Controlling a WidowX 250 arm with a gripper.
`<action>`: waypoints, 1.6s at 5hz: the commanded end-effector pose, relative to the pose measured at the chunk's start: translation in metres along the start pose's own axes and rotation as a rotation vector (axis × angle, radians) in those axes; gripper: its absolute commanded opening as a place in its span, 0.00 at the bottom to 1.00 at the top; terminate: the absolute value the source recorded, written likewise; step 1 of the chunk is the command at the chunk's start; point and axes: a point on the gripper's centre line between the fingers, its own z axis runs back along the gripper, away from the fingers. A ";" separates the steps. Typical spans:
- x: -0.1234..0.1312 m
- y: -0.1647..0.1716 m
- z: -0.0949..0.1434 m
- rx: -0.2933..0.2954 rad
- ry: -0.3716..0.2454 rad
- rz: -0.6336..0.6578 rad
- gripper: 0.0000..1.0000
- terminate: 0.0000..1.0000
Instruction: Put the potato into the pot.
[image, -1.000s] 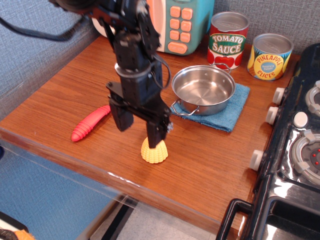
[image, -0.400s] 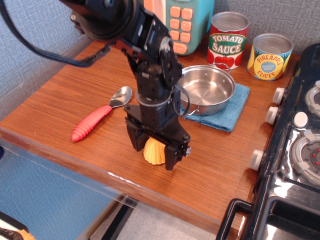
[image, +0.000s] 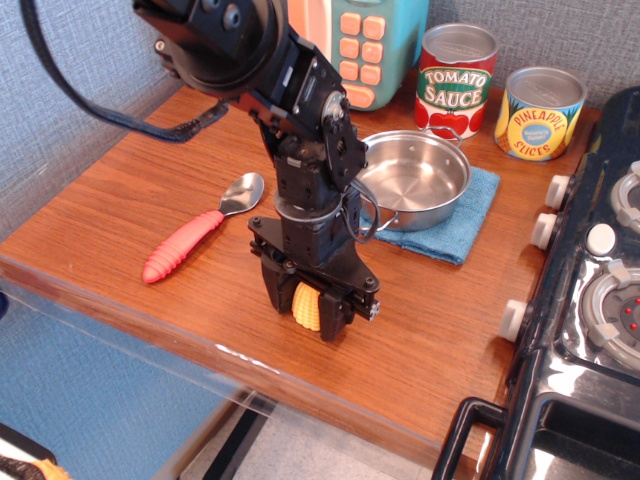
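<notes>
The black two-fingered tool points straight down near the front edge of the brown wooden tabletop, its fingers closed narrowly on either side of the small ridged yellow-orange plastic potato, which shows in the gap between them. The potato sits low, at or just above the tabletop; whether it touches the wood cannot be told. Behind and to the right of the tool, the shallow round shiny stainless-steel pot with thin wire loop handles stands empty on a folded blue cloth. To the left of the tool lies a spoon with a red ribbed handle and a silver bowl, flat on the wood. At the back stand a red tomato sauce can and a yellow pineapple slices can, side by side, next to a teal toy with orange buttons. A black toy stove fills the right side.
</notes>
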 end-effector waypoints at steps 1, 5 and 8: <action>0.012 -0.001 0.040 -0.046 -0.096 -0.065 0.00 0.00; 0.119 -0.005 0.084 -0.039 -0.251 -0.004 0.00 0.00; 0.143 -0.003 0.042 0.018 -0.171 -0.003 1.00 0.00</action>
